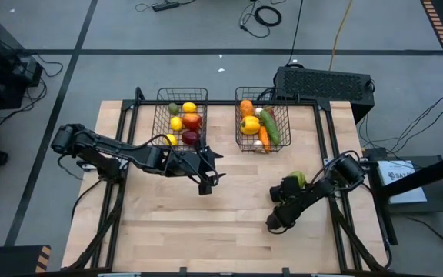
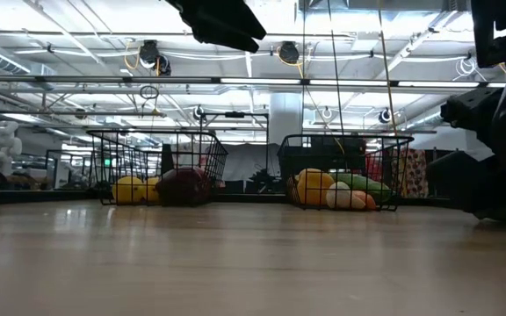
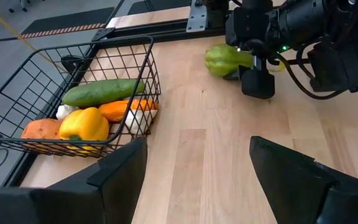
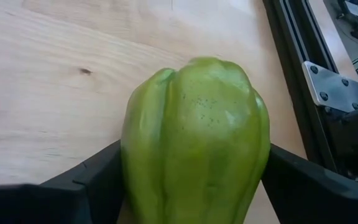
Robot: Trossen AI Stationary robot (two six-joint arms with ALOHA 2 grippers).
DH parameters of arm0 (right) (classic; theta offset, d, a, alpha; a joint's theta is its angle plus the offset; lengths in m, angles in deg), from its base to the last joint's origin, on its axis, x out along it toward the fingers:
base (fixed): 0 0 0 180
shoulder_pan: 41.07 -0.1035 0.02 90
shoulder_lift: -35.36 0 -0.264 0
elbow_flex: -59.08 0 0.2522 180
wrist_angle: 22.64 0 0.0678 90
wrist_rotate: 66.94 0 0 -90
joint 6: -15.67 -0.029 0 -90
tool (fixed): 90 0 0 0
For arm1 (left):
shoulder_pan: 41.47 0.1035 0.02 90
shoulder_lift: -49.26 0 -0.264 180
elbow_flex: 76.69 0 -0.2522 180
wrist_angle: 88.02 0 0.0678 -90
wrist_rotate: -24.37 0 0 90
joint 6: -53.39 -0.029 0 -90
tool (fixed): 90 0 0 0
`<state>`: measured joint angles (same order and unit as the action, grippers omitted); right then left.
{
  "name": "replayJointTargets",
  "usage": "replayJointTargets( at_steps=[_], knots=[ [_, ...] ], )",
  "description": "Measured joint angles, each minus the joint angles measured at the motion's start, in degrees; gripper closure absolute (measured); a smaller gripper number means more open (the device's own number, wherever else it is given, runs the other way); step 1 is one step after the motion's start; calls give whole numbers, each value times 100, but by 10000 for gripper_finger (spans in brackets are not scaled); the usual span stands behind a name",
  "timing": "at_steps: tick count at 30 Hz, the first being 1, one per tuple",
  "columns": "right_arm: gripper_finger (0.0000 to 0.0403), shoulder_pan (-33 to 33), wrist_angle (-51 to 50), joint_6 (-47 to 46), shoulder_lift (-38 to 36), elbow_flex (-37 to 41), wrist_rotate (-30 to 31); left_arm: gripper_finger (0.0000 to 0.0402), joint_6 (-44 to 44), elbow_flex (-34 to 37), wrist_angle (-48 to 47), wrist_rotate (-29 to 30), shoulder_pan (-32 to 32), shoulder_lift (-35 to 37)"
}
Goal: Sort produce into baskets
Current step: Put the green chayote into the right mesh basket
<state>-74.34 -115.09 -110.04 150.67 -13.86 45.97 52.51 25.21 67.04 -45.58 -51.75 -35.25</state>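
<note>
A green pepper (image 4: 194, 130) lies on the wooden table near its right edge, also seen in the high view (image 1: 299, 178). My right gripper (image 4: 194, 186) is down at it, a finger against each side. My left gripper (image 3: 194, 168) hangs open above the table's middle (image 1: 210, 173), holding nothing. Two wire baskets stand at the far edge. The left basket (image 1: 160, 115) holds lemons and red apples. The right basket (image 1: 238, 123) holds a yellow pepper, a carrot, a cucumber and garlic. My right gripper pinches the green pepper between its two fingers, one finger (image 4: 98, 180) on one ribbed flank (image 4: 132, 155), the other on the opposite flank (image 4: 261, 155). The fingers slant down from the table's right side. The pepper lies on the table.
A metal frame rail (image 4: 291, 56) runs along the table's right edge, close beside the pepper. Bare wood (image 1: 229, 223) stretches across the near half of the table. A black box (image 1: 325, 83) sits behind the right basket.
</note>
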Motion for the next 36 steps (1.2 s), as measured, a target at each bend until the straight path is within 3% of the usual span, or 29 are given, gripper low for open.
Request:
replayJointTargets(
  at_steps=[10, 18, 23, 28, 36],
  knots=[
    [90, -2, -145, 55, -2, -223, 48, 111, -2, 0, -3, -2, 0, 0],
    [90, 102, -1172, 548, -39, -1485, 624, 111, -97, 4, -152, 4, -64, 244],
    [90, 431, -1133, 1566, -251, -2254, 1524, 111, -100, 4, -469, 320, -148, 639],
    [90, 915, -1129, 2360, -454, -2883, 2795, 111, 61, 7, -832, 554, -164, 1028],
    [89, 2178, -1050, 5034, -544, -3919, 4119, 111, 356, 0, -1450, 689, -223, 1340]
  ],
)
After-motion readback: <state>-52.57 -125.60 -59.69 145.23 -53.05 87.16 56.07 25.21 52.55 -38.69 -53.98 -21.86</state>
